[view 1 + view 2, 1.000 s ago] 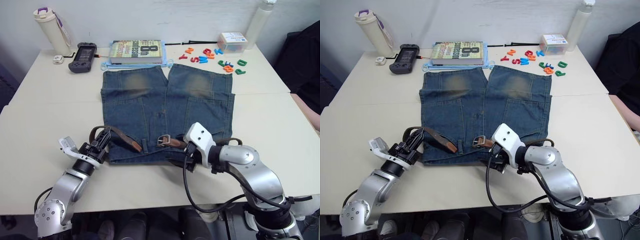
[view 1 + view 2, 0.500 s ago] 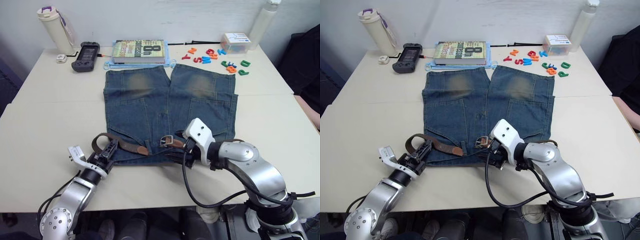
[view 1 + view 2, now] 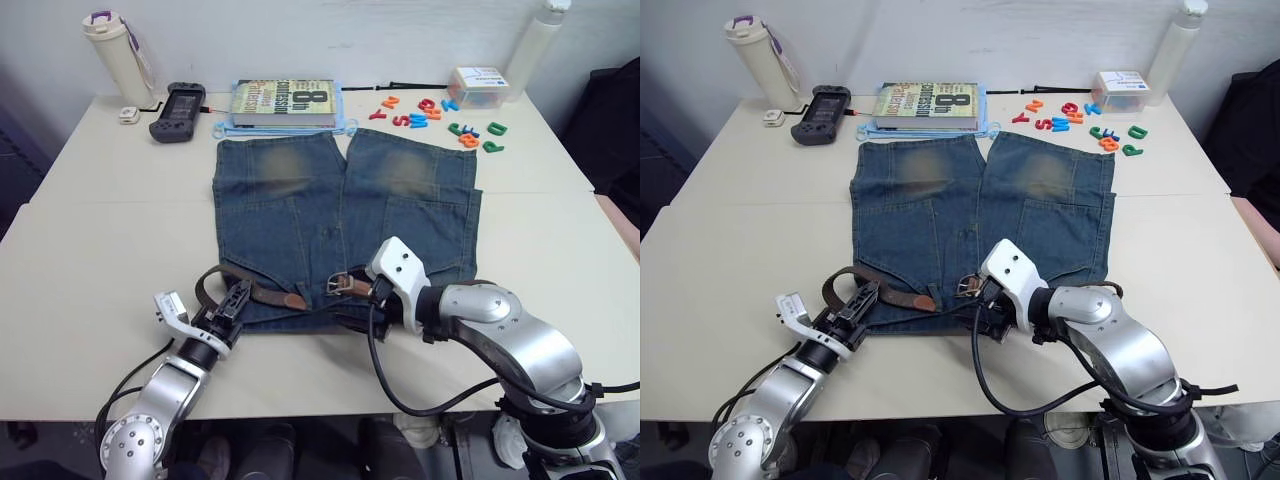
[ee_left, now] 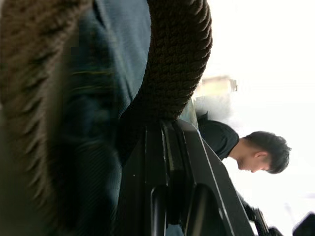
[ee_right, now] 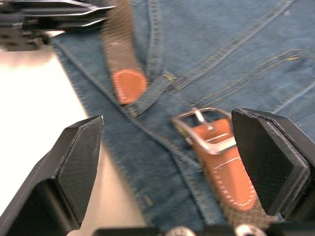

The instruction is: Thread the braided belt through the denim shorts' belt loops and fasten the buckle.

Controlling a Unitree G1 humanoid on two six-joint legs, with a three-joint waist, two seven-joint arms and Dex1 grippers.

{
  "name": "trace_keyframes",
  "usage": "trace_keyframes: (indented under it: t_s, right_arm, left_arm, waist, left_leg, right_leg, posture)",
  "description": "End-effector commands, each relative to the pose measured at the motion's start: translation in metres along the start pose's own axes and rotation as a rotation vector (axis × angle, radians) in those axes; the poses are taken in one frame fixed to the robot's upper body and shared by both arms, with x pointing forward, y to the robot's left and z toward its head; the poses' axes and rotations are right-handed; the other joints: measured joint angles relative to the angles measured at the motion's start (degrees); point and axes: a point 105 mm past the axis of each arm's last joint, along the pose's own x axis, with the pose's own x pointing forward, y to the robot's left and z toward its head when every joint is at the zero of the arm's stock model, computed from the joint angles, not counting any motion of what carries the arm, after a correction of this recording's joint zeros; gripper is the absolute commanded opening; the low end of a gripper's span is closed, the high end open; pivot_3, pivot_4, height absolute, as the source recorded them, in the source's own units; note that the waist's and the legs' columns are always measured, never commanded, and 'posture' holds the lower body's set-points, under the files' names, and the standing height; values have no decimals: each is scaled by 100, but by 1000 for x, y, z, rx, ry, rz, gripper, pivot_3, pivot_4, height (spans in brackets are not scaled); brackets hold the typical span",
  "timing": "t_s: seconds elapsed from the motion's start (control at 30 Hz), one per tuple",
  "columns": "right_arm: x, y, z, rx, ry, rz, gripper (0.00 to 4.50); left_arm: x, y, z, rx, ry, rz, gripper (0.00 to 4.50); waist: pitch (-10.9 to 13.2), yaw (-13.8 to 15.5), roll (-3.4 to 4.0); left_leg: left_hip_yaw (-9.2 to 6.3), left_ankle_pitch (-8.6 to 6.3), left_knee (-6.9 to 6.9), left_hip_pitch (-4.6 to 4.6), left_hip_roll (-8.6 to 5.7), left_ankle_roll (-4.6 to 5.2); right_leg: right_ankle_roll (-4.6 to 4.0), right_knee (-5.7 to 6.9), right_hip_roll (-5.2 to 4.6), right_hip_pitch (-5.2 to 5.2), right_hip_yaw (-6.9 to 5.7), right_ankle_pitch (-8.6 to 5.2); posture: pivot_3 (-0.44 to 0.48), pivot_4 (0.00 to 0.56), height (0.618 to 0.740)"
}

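**Belt partly round the waistband, buckle not yet fastened**

Clearly, you were mid-task at this point. The denim shorts (image 3: 340,225) lay flat on the counter (image 3: 90,260), waistband toward you and legs pointing away toward the book (image 3: 285,101) and the scattered toy letters (image 3: 440,112). The braided belt (image 3: 262,291) lay along the waistband: on your left it bulged out in a loop past the corner of the shorts, and its tan leather tip (image 5: 129,85) rested on the denim just short of the fly, near a belt loop (image 5: 153,93). The buckle (image 5: 203,125) lay on the waistband just beside that tip, apart from it, with its prong free.

Your left tool (image 3: 236,303) was closed on the belt at that outer loop; the left wrist view showed the woven strap curving over the black fingers (image 4: 162,187), with denim behind it. Your right tool (image 5: 170,162) stood wide open over the buckle end, its pads (image 5: 78,147) either side of buckle and tip, gripping nothing.

By my reading, most of the threading was behind you, though I could not tell how many loops the strap actually passed through, since the strap's run on the right side was hidden by your right arm. What remained was to draw in the slack on the left, bring the tip to the buckle, feed it through the frame and seat the prong.
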Motion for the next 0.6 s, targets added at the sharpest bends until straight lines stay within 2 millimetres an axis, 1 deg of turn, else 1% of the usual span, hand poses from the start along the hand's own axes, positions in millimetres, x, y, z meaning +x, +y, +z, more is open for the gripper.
trace_keyframes:
  t_s: [0.03,0.2,0.27,0.33,0.43,0.6]
  right_arm:
    - [-7,3,13,-24,-43,17,4468]
    - [-7,2,15,-24,-51,21,4468]
    - [-7,3,17,-25,-58,25,4468]
    - [-6,4,18,-24,-63,28,4468]
    - [-6,4,19,-23,-67,30,4468]
    - [-11,1,20,-21,-71,9,4468]
  left_arm:
    - [1,-5,14,34,-49,-10,0]
    - [-4,-4,26,61,-84,5,0]
    - [-5,-4,28,64,-90,6,0]
    - [-4,-7,22,76,-63,-8,0]
    - [-3,-12,5,79,0,-33,0]
    - [-3,-15,-13,87,39,-36,0]
  waist:
    - [0,-9,0]
    - [0,-14,1]
    - [0,-12,1]
    - [0,-7,1]
    - [0,-9,1]
    - [0,-5,1]
  left_leg:
    - [0,-1,0,0,1,0]
    - [0,-4,-2,0,7,-4]
    - [0,-4,-1,0,7,-2]
    - [0,-4,0,0,6,-2]
    - [1,-6,-1,0,6,0]
    - [1,-8,0,-2,5,2]
  right_leg:
    - [0,0,0,0,0,0]
    - [0,-4,5,-1,0,0]
    - [0,-4,4,-1,1,0]
    - [0,-5,4,-1,0,0]
    - [0,-7,4,0,1,0]
    - [0,-11,3,0,1,0]
  posture:
    - [0,150,740]
    - [0,150,740]
    - [0,150,740]
    - [0,150,740]
    - [0,150,740]
    - [0,150,740]
